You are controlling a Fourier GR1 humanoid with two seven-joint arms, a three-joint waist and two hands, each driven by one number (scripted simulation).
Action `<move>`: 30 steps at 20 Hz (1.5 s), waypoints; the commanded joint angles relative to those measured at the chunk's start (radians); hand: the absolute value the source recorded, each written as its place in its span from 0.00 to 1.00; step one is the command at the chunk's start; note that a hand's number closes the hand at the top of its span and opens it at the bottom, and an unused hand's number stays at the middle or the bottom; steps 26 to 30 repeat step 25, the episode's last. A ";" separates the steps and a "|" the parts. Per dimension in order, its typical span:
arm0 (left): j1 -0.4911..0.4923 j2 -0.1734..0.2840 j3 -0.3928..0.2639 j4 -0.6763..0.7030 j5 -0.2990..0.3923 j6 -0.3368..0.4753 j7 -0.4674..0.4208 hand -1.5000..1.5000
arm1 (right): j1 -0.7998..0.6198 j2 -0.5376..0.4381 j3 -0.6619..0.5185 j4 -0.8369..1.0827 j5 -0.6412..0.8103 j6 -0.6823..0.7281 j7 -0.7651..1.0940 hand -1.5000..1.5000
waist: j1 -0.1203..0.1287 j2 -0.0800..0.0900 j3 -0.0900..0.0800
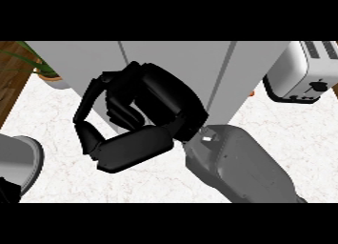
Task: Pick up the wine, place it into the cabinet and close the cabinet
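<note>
White marble counter (283,143) lies bare at the lower middle and right of the frame. A tall pale grey cabinet (178,62) fills the upper centre, a silver toaster (305,71) the upper right, a potted green plant (41,66) the upper left. The black right hand (146,119), fingers curled, hangs before the cabinet; the wine cannot be seen. A grey round-rimmed object sits at the lower left.

No text, label or number can be read anywhere.
</note>
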 commanded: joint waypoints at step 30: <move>-0.059 -0.039 0.075 0.013 -0.006 -0.080 0.083 1.00 | -0.108 -0.114 -0.270 0.520 0.045 0.319 -0.231 1.00 | 0.009 0.009 0.000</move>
